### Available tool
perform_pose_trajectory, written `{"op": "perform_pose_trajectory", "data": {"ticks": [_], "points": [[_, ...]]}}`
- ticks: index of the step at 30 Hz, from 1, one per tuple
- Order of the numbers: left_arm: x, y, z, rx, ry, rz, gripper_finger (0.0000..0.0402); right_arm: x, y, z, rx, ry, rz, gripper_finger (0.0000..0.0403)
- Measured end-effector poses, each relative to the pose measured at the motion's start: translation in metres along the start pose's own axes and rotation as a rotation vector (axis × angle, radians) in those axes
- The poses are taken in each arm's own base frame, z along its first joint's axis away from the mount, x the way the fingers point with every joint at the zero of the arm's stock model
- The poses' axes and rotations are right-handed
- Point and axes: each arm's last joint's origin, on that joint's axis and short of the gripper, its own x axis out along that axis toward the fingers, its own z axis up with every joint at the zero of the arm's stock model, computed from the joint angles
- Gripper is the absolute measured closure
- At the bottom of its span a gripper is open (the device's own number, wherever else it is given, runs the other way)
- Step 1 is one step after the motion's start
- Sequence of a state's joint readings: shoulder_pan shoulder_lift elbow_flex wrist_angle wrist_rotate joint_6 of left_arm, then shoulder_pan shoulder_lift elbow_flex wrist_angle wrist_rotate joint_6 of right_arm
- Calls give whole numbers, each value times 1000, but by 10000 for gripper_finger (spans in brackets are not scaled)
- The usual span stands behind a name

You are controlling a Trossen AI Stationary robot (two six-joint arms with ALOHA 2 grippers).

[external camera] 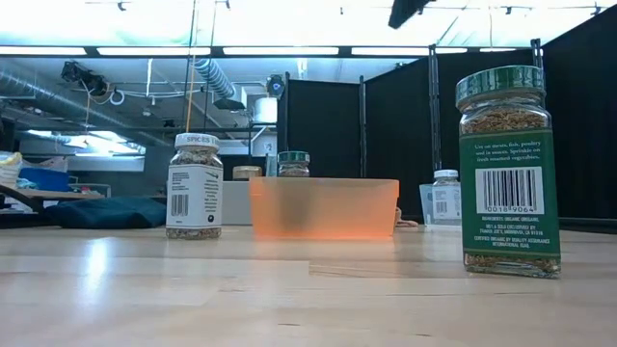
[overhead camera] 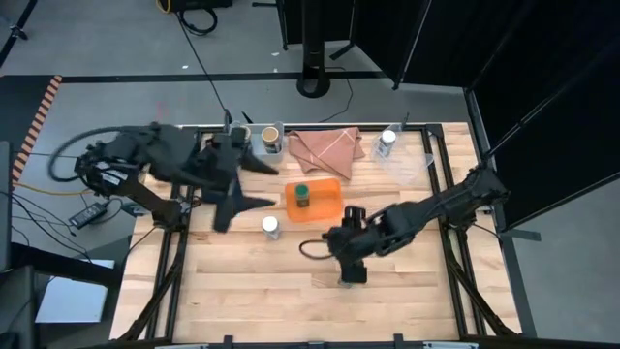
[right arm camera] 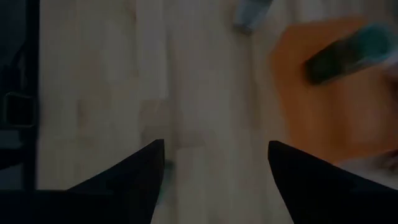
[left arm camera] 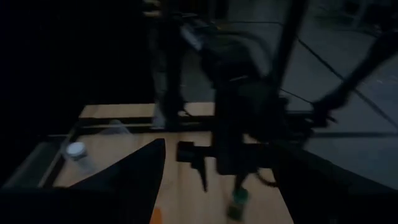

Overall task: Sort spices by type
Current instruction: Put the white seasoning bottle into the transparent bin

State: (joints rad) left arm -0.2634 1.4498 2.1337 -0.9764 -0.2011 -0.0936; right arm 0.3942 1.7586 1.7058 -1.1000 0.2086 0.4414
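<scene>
Both arms reach toward the orange tray [overhead camera: 325, 206]

Left gripper [overhead camera: 254, 184] and right gripper [right arm camera: 214, 180] each hang empty above the tabletop [overhead camera: 407, 291], fingers apart.

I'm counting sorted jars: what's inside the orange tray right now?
One green-capped jar stands inside the orange tray. In the high view the rest of its floor looks bare; the low view's frosted wall hides the jar's body.

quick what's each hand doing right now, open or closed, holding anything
Left hand: open, empty, beside the orange tray.
Right hand: open, empty, over the table near a green-capped jar.

Green-capped jar [overhead camera: 302, 197] in orange tray [overhead camera: 327, 206], white-capped jar [overhead camera: 270, 227] on pale wood tbl [overhead camera: 252, 281]
</scene>
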Motion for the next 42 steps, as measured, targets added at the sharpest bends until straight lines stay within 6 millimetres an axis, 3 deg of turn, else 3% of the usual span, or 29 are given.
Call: {"op": "perform_pose_trajectory", "data": {"ticks": [9, 13, 24, 36, 42], "points": [[-35, -24, 0, 43, 58, -114, 112, 37, 28, -9, 99, 139, 35, 107], [-45, -26, 1, 52, 52, -123, 112, 38, 33, -14, 151, 168, 18, 107], [-50, -25, -5, 93, 100, -64, 112, 42, 38, -19, 168, 141, -74, 105], [-64, -16, -3, 94, 59, 24, 112, 75, -11, 49, 140, -223, -11, 107], [-79, -10, -2, 56, 28, 37, 112, 94, -30, 67, 106, -307, -28, 107]]}}
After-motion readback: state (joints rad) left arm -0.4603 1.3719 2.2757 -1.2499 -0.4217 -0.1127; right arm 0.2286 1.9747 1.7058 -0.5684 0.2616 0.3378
